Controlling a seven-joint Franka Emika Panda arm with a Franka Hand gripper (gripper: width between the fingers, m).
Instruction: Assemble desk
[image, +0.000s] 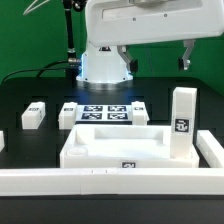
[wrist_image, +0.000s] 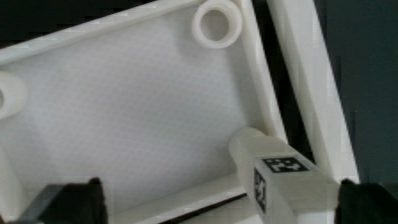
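1. Jaws stand wide apart in my wrist view: the gripper (wrist_image: 217, 205) holds nothing, and its dark fingertips (wrist_image: 71, 200) show at the edge of the picture.
2. Between them stands a white tagged leg (wrist_image: 276, 172), much nearer one fingertip than the other; I see no contact with either.
3. That leg sits in a corner of the desk panel (wrist_image: 125, 110), inside the raised rim. A round socket (wrist_image: 217, 22) shows in another corner.
4. In my exterior view the desk panel (image: 100, 150) lies flat, rim up, just behind the front rail (image: 110, 182). The leg (image: 182, 125) stands upright at its corner on the exterior view's right.
5. Three loose legs (image: 33, 115) lie behind the panel: two on the exterior view's left of the marker board (image: 105, 112), one on its right.
6. Above hangs the arm (image: 140, 25); from this view too the jaws stand wide apart.
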